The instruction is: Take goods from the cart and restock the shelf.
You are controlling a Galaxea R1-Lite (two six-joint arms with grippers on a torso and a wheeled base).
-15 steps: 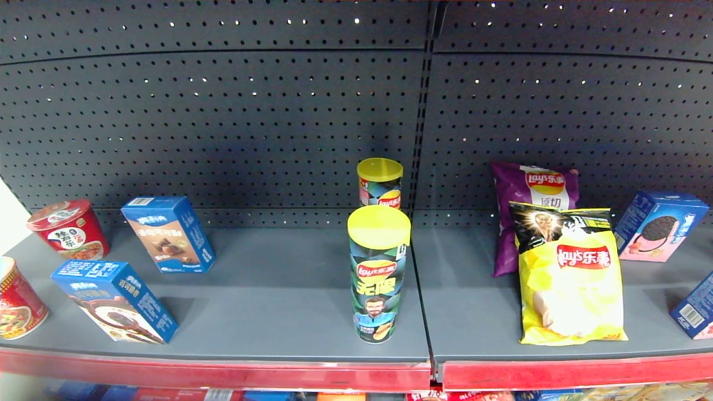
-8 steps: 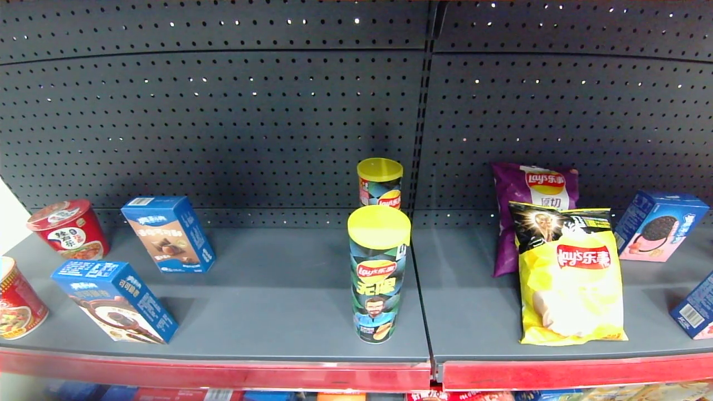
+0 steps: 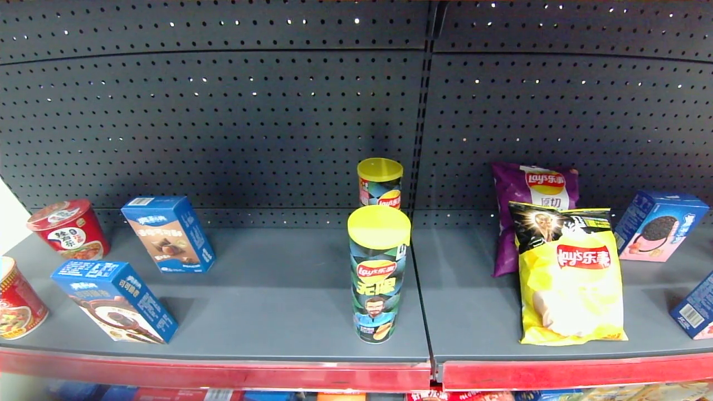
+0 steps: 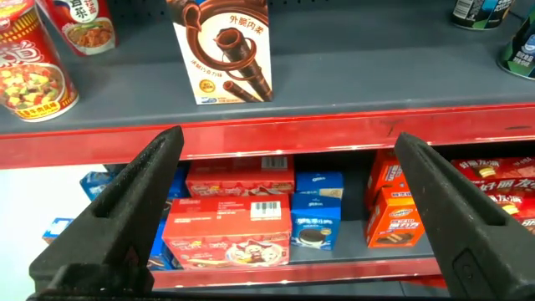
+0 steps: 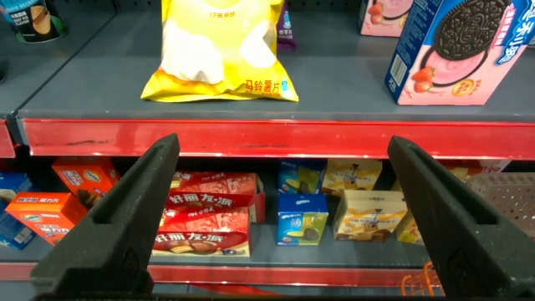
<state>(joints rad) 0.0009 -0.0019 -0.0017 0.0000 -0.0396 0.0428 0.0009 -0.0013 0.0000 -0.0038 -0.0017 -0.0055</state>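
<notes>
While both hang wide open holding nothing, left gripper (image 4: pixel 288 142) has a biscuit box (image 4: pixel 221 50) ahead, right gripper (image 5: pixel 284 144) a yellow chip bag (image 5: pixel 219 50).

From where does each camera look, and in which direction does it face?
Head view: on the head, facing forward and down onto the shelf.
Left wrist view: at the shelf's red edge, facing it between the open left jaws.
Right wrist view: the same, between the open right jaws.
Shared: yellow chip bag, head and right wrist; front blue box, head and left wrist.
</notes>
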